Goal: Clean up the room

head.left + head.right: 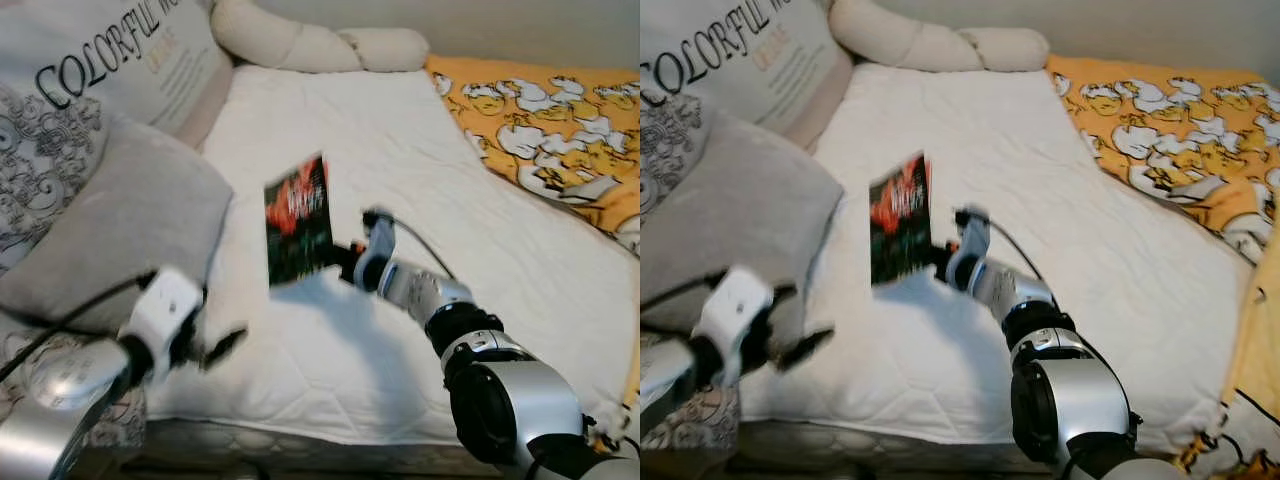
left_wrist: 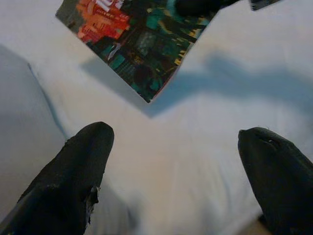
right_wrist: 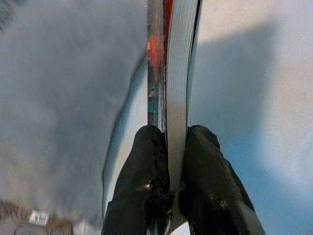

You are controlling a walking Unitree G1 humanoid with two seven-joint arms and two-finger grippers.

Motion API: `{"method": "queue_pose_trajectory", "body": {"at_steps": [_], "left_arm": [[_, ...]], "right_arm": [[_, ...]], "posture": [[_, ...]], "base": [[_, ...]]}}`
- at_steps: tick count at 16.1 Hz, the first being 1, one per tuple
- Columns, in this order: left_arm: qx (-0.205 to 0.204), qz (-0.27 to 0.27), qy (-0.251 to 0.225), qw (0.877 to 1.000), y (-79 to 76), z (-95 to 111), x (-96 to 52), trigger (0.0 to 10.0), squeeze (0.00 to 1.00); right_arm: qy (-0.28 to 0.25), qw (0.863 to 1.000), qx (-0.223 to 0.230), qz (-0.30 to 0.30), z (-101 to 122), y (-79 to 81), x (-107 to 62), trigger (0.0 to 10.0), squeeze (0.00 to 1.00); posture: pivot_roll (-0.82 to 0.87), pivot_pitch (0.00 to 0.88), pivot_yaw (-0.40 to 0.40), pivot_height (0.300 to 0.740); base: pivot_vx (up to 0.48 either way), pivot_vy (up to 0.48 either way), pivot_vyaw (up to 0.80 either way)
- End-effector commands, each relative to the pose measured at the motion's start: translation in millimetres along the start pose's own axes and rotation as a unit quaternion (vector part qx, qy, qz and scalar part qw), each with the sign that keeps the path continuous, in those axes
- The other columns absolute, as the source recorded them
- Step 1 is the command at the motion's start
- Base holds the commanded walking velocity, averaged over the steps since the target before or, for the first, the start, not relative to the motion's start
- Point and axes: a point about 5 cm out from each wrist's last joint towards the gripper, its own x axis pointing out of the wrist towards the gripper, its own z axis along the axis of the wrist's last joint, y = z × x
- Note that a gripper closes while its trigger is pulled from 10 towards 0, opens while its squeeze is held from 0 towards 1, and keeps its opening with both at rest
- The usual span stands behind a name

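Right wrist: right end effector (image 3: 176,161) clamps book (image 3: 173,73) edge | left end effector (image 2: 181,161) spread over bed (image 2: 195,161)

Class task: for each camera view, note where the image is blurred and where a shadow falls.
Eye views: left gripper motion-blurred, book slightly soft. Left wrist view: book's shadow on the white quilt; quilt out of focus. Right wrist view: right gripper pinches the book; gray pillow blurred.
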Motion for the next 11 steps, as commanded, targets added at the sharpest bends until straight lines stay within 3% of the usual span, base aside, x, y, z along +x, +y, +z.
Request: {"method": "queue_pose_trajectory", "body": {"at_steps": [1,5,8,9,11], "left_arm": [[0.005,-0.012,0.002,1.000,-2.3,4,-6.7,10.0,0.00],[0.012,-0.028,0.028,0.999,-8.9,4,-24.5,10.0,0.00],[0.014,-0.037,0.038,0.999,-14.0,7,-29.5,10.0,0.00],[0.012,-0.039,0.037,0.999,-16.0,8,-28.9,10.0,0.00],[0.010,-0.040,0.034,0.999,-18.1,8,-26.5,10.0,0.00]], "right_arm": [[-0.006,1.000,0.004,0.013,4,3.6,1.0,10.0,0.00],[0.038,0.999,-0.005,-0.025,-26,-4.4,4.1,10.0,0.00],[0.066,0.990,-0.075,-0.101,-41,-18.8,1.5,10.0,0.00],[0.068,0.985,-0.079,-0.139,-43,-26.5,-1.7,10.0,0.95],[0.070,0.982,-0.082,-0.152,-44,-30.6,-3.7,10.0,1.00]], "posture": [[0.16,0.000,-0.056,0.740],[0.22,0.000,-0.059,0.740],[0.24,0.036,-0.063,0.740],[0.24,0.043,-0.067,0.740],[0.23,0.038,-0.071,0.740]], "base": [[0.000,0.000,0.00],[0.000,0.000,0.00],[0.000,0.000,0.00],[0.000,0.000,0.00],[0.000,0.000,0.00]]}}
